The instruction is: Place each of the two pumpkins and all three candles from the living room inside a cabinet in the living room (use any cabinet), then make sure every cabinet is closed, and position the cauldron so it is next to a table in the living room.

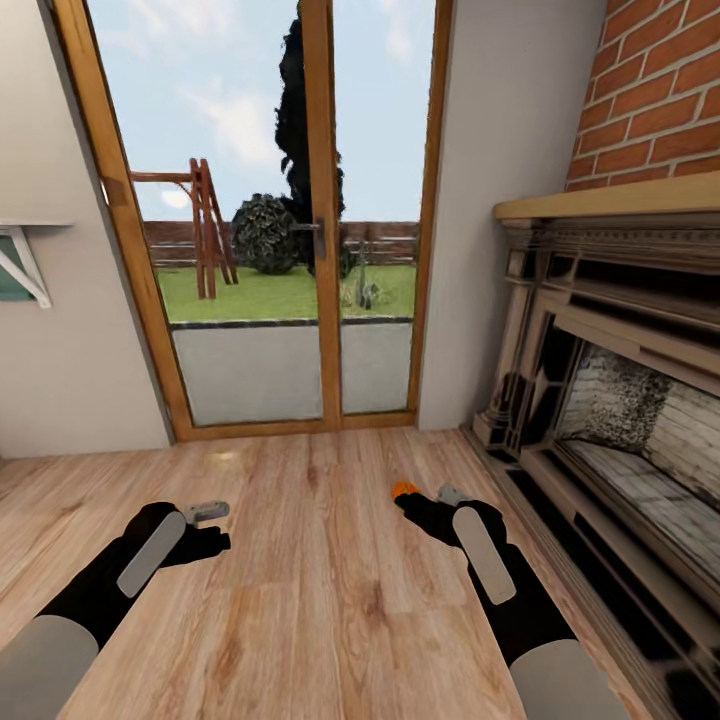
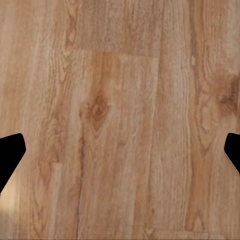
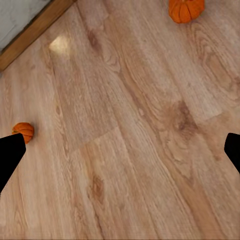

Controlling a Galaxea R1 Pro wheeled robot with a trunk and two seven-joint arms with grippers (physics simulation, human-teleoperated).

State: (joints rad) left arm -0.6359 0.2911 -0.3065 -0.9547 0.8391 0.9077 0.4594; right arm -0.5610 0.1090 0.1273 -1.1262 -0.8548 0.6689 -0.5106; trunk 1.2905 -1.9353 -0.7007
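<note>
Two small orange pumpkins lie on the wooden floor in the right wrist view, one pumpkin (image 3: 186, 10) near the frame edge and the other pumpkin (image 3: 23, 131) beside a fingertip (image 3: 10, 157). In the head view an orange pumpkin (image 1: 405, 490) peeks out just beyond my right gripper (image 1: 440, 495), which hangs open above the floor. My left gripper (image 1: 210, 512) is also open, over bare floorboards (image 2: 120, 100). The candles, cabinet, cauldron and table are out of view.
A glass patio door (image 1: 320, 240) in a wooden frame stands straight ahead, with a garden behind it. A dark carved fireplace (image 1: 610, 380) with a brick chimney runs along the right. A white shelf bracket (image 1: 25, 265) sticks out of the left wall.
</note>
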